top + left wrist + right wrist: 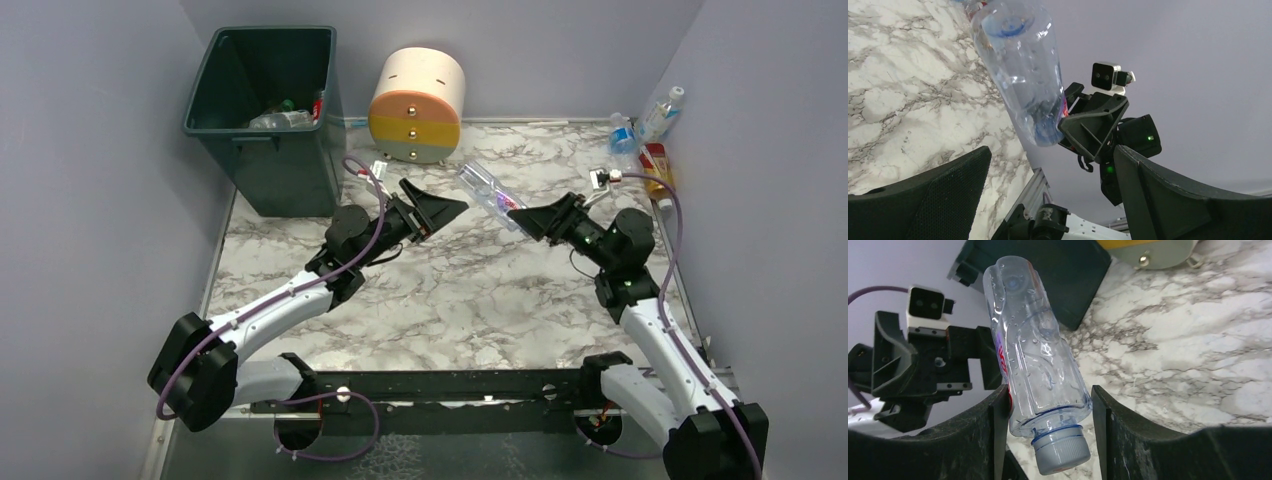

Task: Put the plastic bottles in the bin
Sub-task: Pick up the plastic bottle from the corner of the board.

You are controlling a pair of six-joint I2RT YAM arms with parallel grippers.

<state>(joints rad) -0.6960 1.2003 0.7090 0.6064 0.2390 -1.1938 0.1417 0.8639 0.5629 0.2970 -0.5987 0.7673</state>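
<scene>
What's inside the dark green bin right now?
A few plastic bottles lie at the bottom of the bin: one clear, with green and red bits beside it. The near wall hides the rest of the floor.

One bin (290, 175), one drawer unit (417, 105); one clear bottle (487, 190) aloft, at least three corner bottles (655, 160) at the far right, at least two binned bottles (282, 120).
</scene>
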